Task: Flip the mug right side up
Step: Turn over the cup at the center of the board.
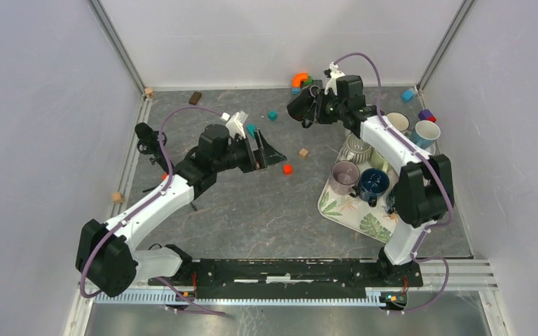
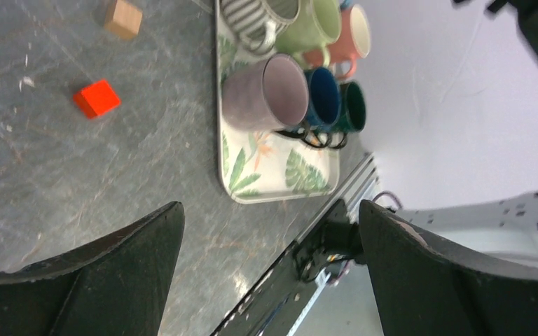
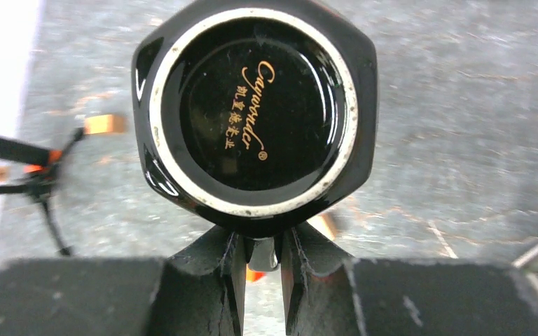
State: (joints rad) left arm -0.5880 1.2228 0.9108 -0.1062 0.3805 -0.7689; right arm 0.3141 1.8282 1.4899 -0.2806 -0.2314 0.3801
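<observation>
Enclosure: pale walls [image 1: 266,42] on three sides, metal frame posts in the far corners.
Surface: grey stone-pattern table [image 1: 252,217], scuffed and veined; a black rail [image 1: 287,269] runs along its near edge at 6 o'clock.
Tray: leaf-print tray [image 1: 343,210] at 4 o'clock of the table centre, lying flat and angled to the table edges.
Tray load: several mugs packed together, among them a lilac mug [image 2: 266,94] and a dark blue mug [image 2: 324,94], both mouth-up in the top view, and a striped mug [image 1: 356,147] at the tray's far end.
Off-tray mugs: two pale mugs [image 1: 426,133] at 2 o'clock, near the right wall.
Task item: black mug [image 3: 256,112] at 1 o'clock, lifted clear of the table; its glossy base with gold lettering faces the right wrist camera, mouth not visible.
Right gripper [image 3: 259,259]: fingers nearly together, pinching a part at the black mug's edge; that part is too hidden to name.
Left gripper [image 2: 270,210]: fingers spread wide, holding nothing, above the table just past centre and aimed at 3 o'clock.
Small items: red block [image 1: 288,169] and tan block [image 1: 303,152] between the left gripper and the tray; teal block [image 1: 272,115] and orange piece [image 1: 298,79] at 12 o'clock; brown block [image 1: 195,97] at 11 o'clock.
</observation>
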